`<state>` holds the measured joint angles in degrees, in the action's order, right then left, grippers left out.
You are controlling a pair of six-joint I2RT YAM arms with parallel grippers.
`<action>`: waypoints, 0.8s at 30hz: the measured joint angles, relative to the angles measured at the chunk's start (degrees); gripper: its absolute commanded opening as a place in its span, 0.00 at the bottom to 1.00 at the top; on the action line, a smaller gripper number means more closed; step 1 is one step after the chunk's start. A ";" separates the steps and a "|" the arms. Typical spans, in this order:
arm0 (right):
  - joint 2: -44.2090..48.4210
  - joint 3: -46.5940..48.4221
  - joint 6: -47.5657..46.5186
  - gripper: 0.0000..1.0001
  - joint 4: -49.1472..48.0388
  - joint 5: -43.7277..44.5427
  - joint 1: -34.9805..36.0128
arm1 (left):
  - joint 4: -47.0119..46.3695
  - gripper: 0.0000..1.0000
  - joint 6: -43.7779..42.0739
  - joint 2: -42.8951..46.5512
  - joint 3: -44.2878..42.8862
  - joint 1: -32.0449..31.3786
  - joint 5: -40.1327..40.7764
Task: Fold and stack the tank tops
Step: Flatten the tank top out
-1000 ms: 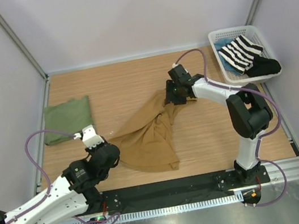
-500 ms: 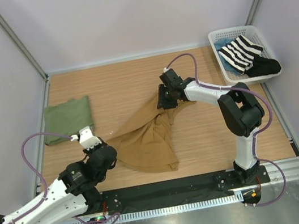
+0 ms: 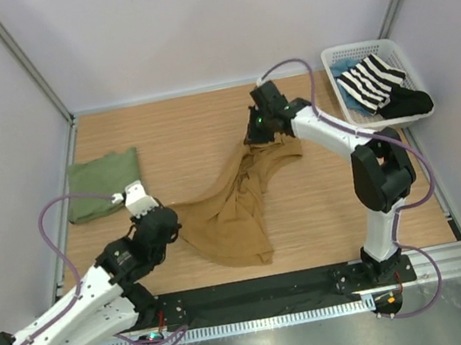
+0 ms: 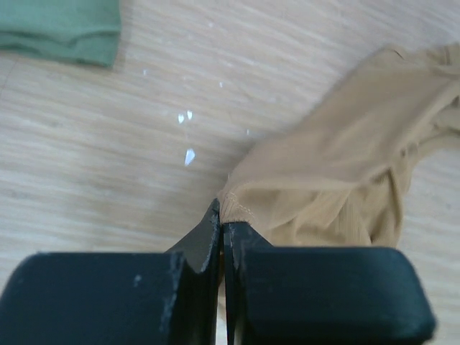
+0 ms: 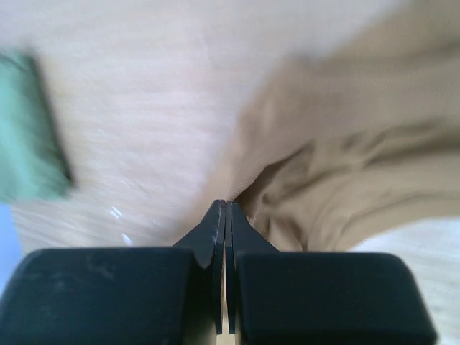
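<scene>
The tan tank top (image 3: 234, 220) and olive tank top (image 3: 104, 183) are made of matt cloth. The table (image 3: 187, 126) is finished in smooth wood grain.

Folded top (image 3: 104, 185) left; basket (image 3: 360, 47) back right

Overhead view is bright and even, soft shadows only. Left wrist shot is sharp, with small white glints on the counter (image 4: 108, 180). Right wrist shot is smeared, the green top (image 5: 25, 129) just a blur.
</scene>
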<state>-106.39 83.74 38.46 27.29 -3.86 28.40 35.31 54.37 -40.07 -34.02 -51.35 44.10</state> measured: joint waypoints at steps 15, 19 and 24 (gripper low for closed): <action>16.20 18.14 -8.70 0.01 7.78 0.00 -11.58 | -18.58 0.00 -10.60 -18.69 -24.94 34.93 -40.79; 33.83 7.63 -10.62 0.01 5.62 -1.84 -11.10 | -19.76 0.00 -11.85 -8.83 -26.45 34.36 -48.65; 55.56 -1.99 -11.39 0.01 3.61 -6.16 -11.10 | -19.45 0.00 -11.21 4.94 -25.05 31.39 -57.46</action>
<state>-50.83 81.76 27.07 30.89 -10.02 17.30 15.86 43.16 -35.14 -59.07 -19.97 -13.37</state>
